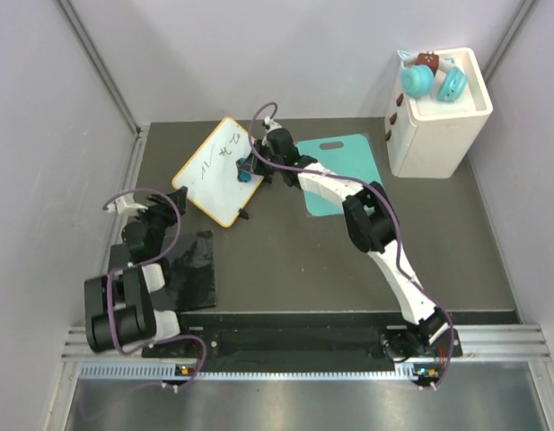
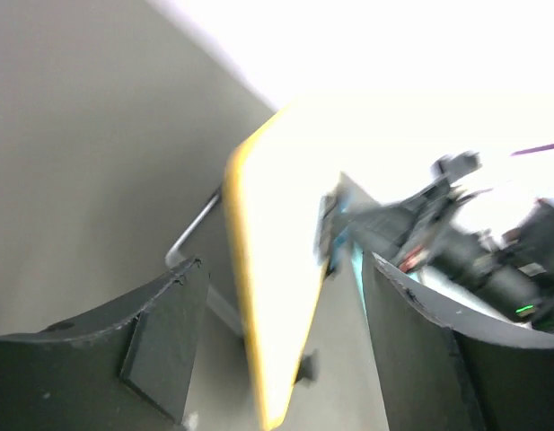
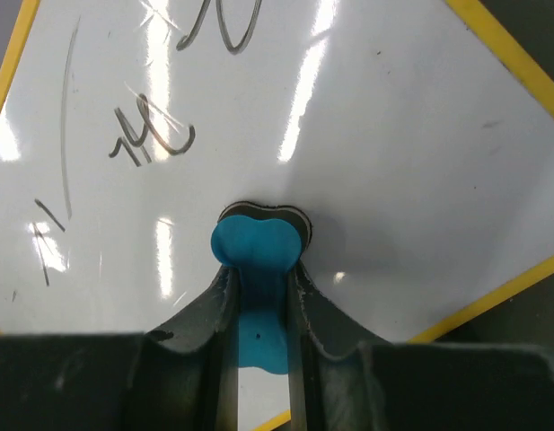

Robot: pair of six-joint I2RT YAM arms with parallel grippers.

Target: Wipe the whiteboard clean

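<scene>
The whiteboard (image 1: 209, 175) lies tilted on the dark table, yellow-orange framed, with black handwriting (image 1: 215, 160) on it. My right gripper (image 1: 249, 171) is over the board's right part, shut on a blue eraser (image 3: 254, 247) whose dark felt face presses on the white surface. In the right wrist view the handwriting (image 3: 151, 139) sits up and left of the eraser. My left gripper (image 1: 175, 199) is at the board's near left corner, open. In the left wrist view the board's yellow edge (image 2: 245, 305) runs between the spread fingers (image 2: 169, 332), touching neither.
A teal cutting board (image 1: 348, 166) lies right of the whiteboard, partly under the right arm. A white box (image 1: 438, 121) with toys on top stands at the back right. A black mat (image 1: 191, 269) lies near the left arm's base. Walls close the left and back.
</scene>
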